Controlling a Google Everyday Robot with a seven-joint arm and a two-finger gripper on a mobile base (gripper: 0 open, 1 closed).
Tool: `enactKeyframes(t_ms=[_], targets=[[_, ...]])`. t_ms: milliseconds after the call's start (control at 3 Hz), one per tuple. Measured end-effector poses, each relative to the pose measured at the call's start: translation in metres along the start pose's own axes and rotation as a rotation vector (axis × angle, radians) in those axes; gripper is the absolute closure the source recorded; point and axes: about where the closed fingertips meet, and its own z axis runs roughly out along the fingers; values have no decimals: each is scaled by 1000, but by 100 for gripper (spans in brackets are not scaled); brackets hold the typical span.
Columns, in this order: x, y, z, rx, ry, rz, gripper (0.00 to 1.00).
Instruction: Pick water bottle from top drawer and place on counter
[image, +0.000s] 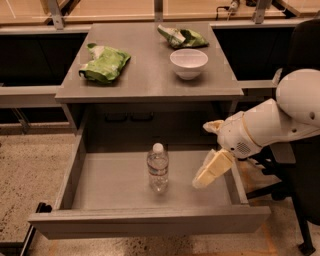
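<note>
The water bottle (157, 168), clear with a white cap, stands upright in the middle of the open top drawer (150, 220). The gripper (212, 169) hangs on the white arm over the right part of the drawer, to the right of the bottle and apart from it, cream fingers pointing down-left. It holds nothing. The grey counter (145, 75) lies above and behind the drawer.
On the counter are a white bowl (188, 62), a green bag (105, 63) at the left and another green bag (181, 36) at the back. A dark chair (300, 165) stands right of the cabinet. Speckled floor lies at the left.
</note>
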Motion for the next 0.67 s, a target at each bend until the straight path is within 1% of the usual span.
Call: enactKeyframes(t_ms=[333, 667], targets=[[-2, 2, 15, -14, -59, 23, 0], [-13, 4, 56, -49, -158, 16, 0]])
